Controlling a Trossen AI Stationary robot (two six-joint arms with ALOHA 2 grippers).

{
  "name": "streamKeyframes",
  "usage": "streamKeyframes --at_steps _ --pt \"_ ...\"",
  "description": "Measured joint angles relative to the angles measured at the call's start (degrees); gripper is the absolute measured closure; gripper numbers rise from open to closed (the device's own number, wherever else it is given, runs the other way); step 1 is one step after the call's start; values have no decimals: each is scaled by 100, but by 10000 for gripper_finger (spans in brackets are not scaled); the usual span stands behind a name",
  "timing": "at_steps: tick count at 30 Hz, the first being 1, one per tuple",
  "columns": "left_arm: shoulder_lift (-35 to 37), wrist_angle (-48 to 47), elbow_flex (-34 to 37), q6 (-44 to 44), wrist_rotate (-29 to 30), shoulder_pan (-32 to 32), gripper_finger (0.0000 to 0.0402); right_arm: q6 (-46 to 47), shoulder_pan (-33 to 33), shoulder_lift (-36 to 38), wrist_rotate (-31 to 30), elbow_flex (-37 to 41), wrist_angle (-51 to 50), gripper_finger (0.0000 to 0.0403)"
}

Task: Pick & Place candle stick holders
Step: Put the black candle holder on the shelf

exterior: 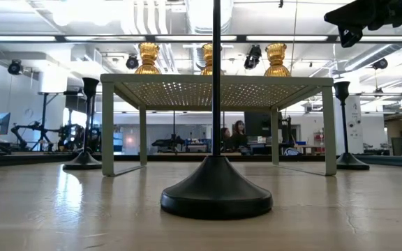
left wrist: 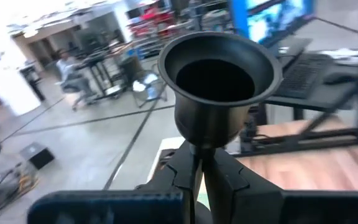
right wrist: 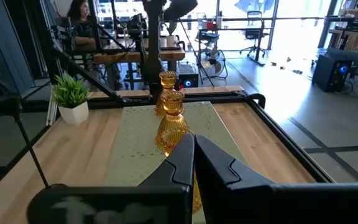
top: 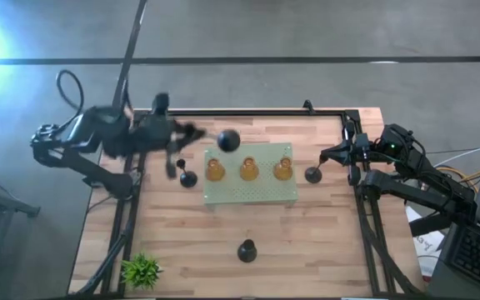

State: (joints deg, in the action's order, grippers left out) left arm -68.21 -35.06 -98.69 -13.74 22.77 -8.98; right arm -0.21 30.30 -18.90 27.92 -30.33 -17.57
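Amber glass: three amber holders [top: 248,169] stand in a row on the pale green perforated board [top: 251,193], mid-table. Left gripper [top: 197,134] is raised over the board's far left corner, fingers [left wrist: 229,171] pinching the thin stem of a black holder [top: 228,140], cup toward its wrist camera. Three other black holders rest on the wooden table [top: 323,242]: one [top: 188,177] just left of the board, one [top: 312,174] just right, one [top: 247,250] near the front edge. Right gripper [top: 333,155] waits at the right side, fingers [right wrist: 225,168] pressed together. Green plant [top: 141,269] at front left corner.
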Motion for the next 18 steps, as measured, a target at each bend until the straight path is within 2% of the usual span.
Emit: streamKeyframes --at_steps 4,9,13,18 --pt "-318 -133 -341 152 -806 987 383 0 -1 0 0 0 -1 394" --pt "-784 -479 -675 333 -1441 1967 383 0 1 2 0 0 -4 394" --pt "-1065 -630 -706 446 -1721 2401 383 0 0 2 0 0 -14 394" --pt "-1341 -587 -612 444 -2410 2658 383 0 1 2 0 0 -17 394"
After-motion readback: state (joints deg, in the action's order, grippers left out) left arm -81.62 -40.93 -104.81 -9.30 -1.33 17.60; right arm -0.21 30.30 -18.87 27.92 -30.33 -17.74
